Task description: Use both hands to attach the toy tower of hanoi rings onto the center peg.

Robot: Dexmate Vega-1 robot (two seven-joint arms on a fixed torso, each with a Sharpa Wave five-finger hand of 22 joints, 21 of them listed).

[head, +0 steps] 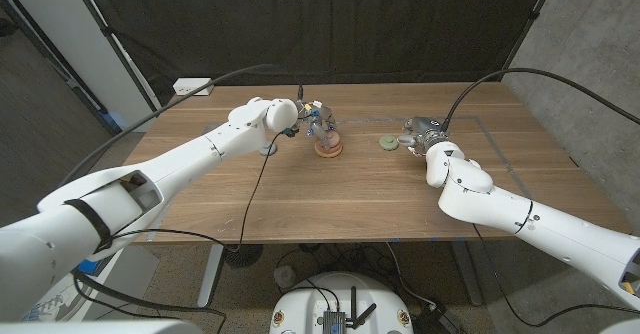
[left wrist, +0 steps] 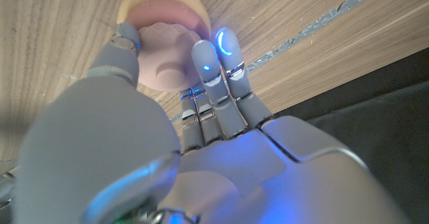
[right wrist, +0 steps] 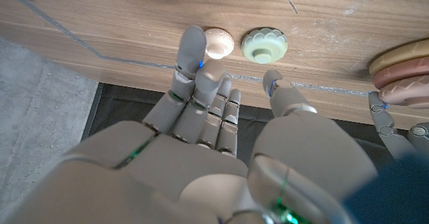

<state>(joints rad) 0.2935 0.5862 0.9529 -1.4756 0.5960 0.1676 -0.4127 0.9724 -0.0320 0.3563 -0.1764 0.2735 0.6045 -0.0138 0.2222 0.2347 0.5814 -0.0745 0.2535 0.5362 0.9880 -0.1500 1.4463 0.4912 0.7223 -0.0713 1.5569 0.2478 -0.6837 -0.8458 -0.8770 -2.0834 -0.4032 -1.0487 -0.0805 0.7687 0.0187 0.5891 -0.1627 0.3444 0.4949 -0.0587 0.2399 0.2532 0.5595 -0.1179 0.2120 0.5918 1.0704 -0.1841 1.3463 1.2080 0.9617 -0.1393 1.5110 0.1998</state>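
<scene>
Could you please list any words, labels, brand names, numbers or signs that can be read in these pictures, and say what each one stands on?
None: no readable text stands on anything in these views.
The pale green scalloped toy ring, the small beige round piece and the stacked pink and tan rings are plain.
The left hand and right hand carry only glowing lights, no lettering.
The wooden table is unmarked.

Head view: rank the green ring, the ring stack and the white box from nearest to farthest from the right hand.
1. Green ring, just beside the right hand, toward the table's middle.
2. Ring stack, farther across, under the left hand.
3. White box, at the far left corner.
</scene>
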